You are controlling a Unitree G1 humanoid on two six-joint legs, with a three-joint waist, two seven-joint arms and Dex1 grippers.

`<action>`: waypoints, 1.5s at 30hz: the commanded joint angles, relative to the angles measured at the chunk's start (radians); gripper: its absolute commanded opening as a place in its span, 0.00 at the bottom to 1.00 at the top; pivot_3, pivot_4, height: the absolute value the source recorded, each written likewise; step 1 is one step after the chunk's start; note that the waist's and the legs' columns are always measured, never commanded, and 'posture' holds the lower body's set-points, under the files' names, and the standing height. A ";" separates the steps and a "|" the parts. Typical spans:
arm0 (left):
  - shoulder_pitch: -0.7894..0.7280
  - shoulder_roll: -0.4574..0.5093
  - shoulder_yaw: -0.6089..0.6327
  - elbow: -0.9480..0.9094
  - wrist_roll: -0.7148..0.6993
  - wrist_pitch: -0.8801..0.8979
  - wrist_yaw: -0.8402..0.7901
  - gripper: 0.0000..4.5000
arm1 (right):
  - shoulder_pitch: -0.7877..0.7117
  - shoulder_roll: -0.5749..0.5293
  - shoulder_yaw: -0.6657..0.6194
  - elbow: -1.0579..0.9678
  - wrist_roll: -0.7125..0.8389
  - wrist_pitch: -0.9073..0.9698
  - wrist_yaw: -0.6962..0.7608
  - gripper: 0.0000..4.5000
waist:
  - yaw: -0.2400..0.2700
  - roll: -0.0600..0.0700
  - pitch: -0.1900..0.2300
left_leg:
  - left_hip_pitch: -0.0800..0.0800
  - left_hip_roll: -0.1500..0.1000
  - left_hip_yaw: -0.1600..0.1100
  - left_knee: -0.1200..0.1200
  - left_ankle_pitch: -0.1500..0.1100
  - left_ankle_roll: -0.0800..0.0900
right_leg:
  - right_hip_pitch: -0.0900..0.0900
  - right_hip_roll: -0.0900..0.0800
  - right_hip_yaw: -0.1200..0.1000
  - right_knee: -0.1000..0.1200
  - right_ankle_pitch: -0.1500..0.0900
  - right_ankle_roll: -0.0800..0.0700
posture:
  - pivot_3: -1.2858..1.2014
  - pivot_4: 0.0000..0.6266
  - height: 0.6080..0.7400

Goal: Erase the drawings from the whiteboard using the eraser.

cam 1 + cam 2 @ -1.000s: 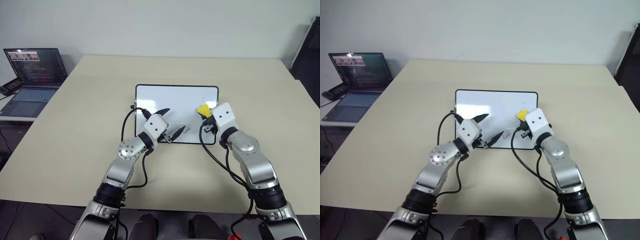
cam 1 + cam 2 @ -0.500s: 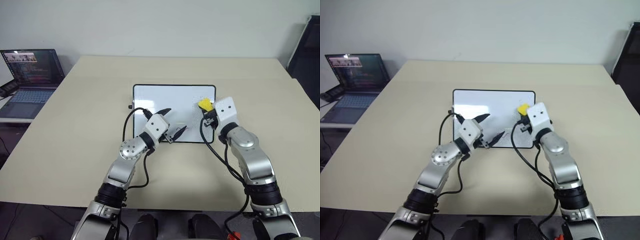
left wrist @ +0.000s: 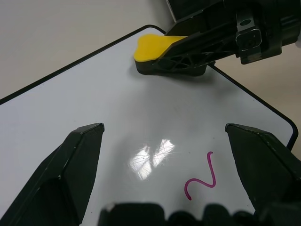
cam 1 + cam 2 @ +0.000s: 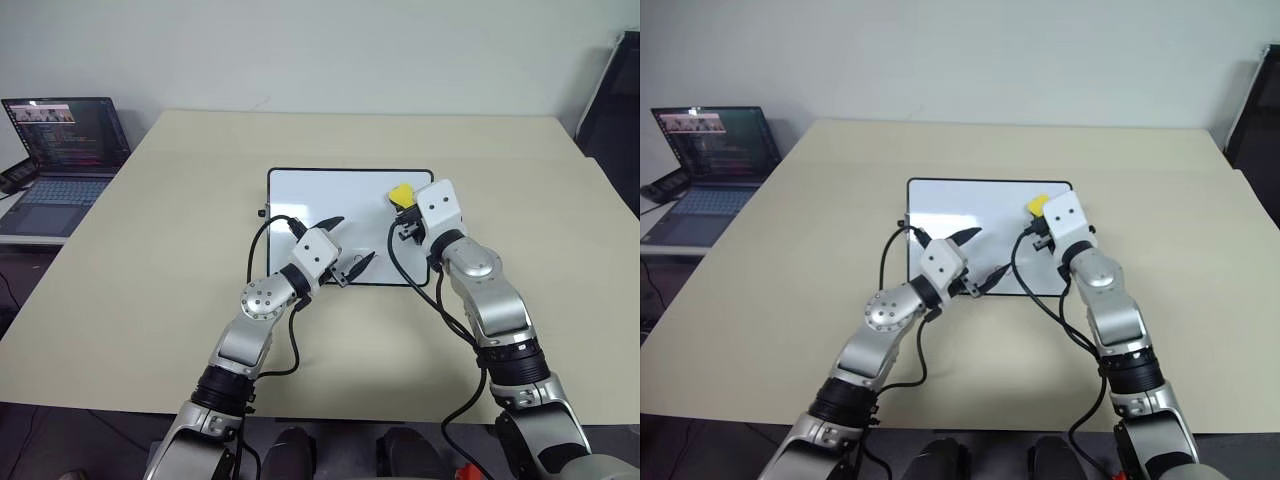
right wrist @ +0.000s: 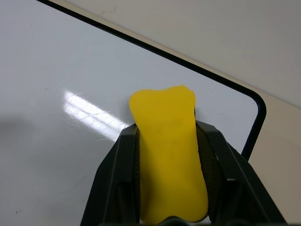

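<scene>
White and shiny, the whiteboard (image 4: pixel 330 205) lay in the middle of the frame on the tan table (image 4: pixel 150 260). Left of middle, the left gripper (image 4: pixel 343 245) had its fingers spread wide with nothing in them, near one squiggle (image 3: pixel 201 178), maybe steadying the board. Right of middle, the right gripper (image 5: pixel 164 188) squeezed the yellow eraser (image 4: pixel 401 193) over the board's upper right corner, ready to rub.

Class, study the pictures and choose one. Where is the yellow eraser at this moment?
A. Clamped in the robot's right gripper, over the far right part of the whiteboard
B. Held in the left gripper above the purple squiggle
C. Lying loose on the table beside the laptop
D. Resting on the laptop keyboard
A: the eraser sits pinched between the jaws of the right gripper, over the whiteboard near its far right corner.
</scene>
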 commanded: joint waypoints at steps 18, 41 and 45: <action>0.004 -0.016 -0.014 -0.059 0.000 0.003 0.007 1.00 | 0.145 -0.019 -0.021 -0.217 0.017 0.237 0.007 0.28 | 0.002 0.000 0.000 | 0.001 0.000 -0.001 0.000 0.000 0.000 | 0.002 0.000 0.000 0.000 0.000 0.000 | 0.52 0.24 1.00; 0.425 0.052 0.027 -0.402 0.021 0.123 0.106 1.00 | 0.318 -0.103 -0.016 -0.322 0.095 -0.068 0.158 0.28 | 0.002 -0.001 0.006 | -0.004 0.000 -0.002 -0.003 0.000 0.000 | -0.001 0.000 0.001 -0.006 0.000 0.000 | 0.52 0.24 1.00; 0.449 0.051 0.026 -0.407 0.028 0.118 0.116 1.00 | 0.314 -0.113 0.018 -0.320 0.094 -0.129 0.203 0.28 | 0.002 -0.001 0.006 | -0.004 0.000 -0.002 -0.003 0.000 0.000 | -0.001 0.000 0.001 -0.007 0.000 0.000 | 0.52 0.24 1.00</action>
